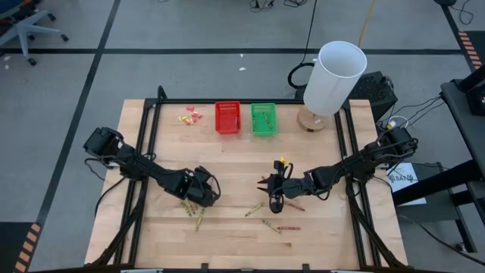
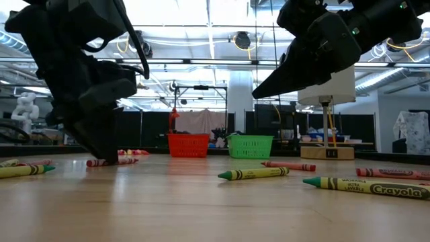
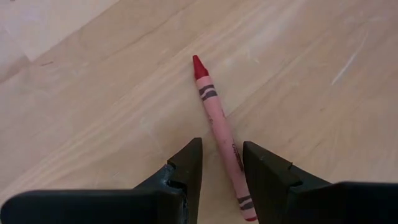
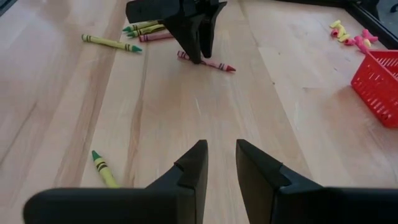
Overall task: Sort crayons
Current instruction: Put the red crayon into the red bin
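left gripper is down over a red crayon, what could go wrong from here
The left gripper straddles the red crayon near its back end with its jaws apart, so closing there could tip or roll it away. Other crayons lie close beside it and could get knocked. The red basket is far across the table, so a loose grip might drop it.

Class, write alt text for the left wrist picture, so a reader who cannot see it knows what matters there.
A red crayon lies on the pale wooden table, its lower end between the two dark fingers of the left tool, which stand on either side of it. The crayon's red tip points away from the tool, and nothing else lies on the wood in this view.
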`<state>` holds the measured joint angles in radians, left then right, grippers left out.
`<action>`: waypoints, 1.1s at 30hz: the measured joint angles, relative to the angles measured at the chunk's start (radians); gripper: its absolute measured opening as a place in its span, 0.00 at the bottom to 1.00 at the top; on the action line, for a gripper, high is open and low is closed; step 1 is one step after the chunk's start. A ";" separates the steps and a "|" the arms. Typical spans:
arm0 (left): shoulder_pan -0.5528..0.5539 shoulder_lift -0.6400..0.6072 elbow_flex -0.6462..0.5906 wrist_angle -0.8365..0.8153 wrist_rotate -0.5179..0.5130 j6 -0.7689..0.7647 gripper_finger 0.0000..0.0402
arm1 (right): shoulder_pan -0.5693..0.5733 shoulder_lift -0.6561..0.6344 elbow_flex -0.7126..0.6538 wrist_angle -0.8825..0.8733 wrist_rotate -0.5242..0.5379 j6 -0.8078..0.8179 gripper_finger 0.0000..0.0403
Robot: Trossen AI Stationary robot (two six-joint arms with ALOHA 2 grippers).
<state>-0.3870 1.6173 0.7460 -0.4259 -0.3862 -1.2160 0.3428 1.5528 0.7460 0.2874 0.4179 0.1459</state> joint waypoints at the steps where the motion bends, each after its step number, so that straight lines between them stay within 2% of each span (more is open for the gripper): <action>1: 0.000 0.000 0.000 0.000 0.000 0.000 0.28 | 0.000 0.000 0.000 0.000 0.000 0.000 0.18; 5: 0.000 0.000 0.000 0.000 0.000 0.025 0.23 | 0.000 0.000 0.000 0.000 0.000 -0.002 0.18; 15: 0.000 0.000 0.000 0.000 -0.001 0.045 0.02 | 0.000 0.000 0.000 0.000 0.000 -0.005 0.18; 25: 0.018 -0.002 0.002 0.002 0.009 0.072 0.02 | 0.000 0.000 0.000 0.000 0.000 -0.008 0.18; 33: 0.031 -0.063 0.000 -0.001 0.017 0.131 0.02 | 0.000 0.000 0.000 -0.001 0.000 -0.027 0.18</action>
<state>-0.3556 1.5541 0.7464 -0.4271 -0.3691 -1.0852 0.3424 1.5528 0.7460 0.2867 0.4179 0.1188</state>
